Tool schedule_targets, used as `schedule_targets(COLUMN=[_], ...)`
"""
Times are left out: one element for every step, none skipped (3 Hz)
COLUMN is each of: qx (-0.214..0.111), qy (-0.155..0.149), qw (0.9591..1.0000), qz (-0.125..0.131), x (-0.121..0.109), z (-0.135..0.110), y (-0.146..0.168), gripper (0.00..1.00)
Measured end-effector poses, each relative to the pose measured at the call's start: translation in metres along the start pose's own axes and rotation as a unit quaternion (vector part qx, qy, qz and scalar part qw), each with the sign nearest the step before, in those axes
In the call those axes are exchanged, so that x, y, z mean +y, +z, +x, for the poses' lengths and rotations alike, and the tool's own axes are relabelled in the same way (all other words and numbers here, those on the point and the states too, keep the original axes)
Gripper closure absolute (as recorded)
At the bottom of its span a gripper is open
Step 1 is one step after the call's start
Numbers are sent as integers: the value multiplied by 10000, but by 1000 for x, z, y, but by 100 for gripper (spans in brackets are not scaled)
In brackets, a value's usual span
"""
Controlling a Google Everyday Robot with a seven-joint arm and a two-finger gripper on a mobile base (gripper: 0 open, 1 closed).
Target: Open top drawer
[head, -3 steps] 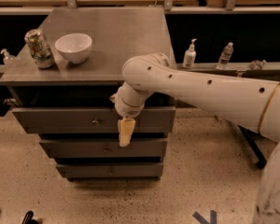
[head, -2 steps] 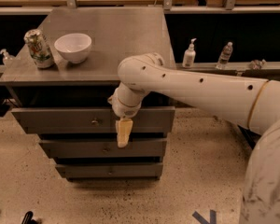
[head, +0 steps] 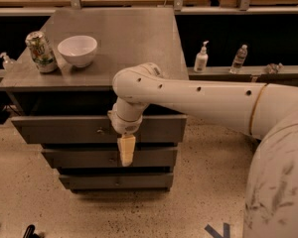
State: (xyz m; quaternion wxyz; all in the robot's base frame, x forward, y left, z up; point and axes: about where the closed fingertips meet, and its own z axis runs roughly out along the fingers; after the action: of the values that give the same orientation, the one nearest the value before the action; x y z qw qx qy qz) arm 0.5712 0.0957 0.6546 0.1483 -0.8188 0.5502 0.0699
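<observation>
The top drawer (head: 54,129) is the widest gray front, just under the gray cabinet top (head: 134,43), with a small metal knob (head: 100,131) at its middle. Below it are the mid-sized drawer front (head: 74,157) and the smallest one (head: 89,181). My gripper (head: 125,151) hangs from the white arm (head: 188,100), pointing down in front of the drawers. It is a little right of the knob and lower, with its cream tip over the middle drawer front. It is not touching the knob.
A soda can (head: 40,51) and a white bowl (head: 77,50) stand on the left of the cabinet top. A pump bottle (head: 201,58) and a water bottle (head: 239,59) stand on a ledge to the right. My white body (head: 278,182) fills the lower right.
The arm has shifted slightly left and the gripper a little lower, closer to the knob. The top drawer has come out slightly.
</observation>
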Motion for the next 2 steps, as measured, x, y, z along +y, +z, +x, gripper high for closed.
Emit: schedule_targets(qx=[-100, -228], qy=[-129, -252], qw=[9998, 9993], qz=[-116, -175], x=[26, 47], z=[-6, -12], y=[1, -4], gripper=[0, 2])
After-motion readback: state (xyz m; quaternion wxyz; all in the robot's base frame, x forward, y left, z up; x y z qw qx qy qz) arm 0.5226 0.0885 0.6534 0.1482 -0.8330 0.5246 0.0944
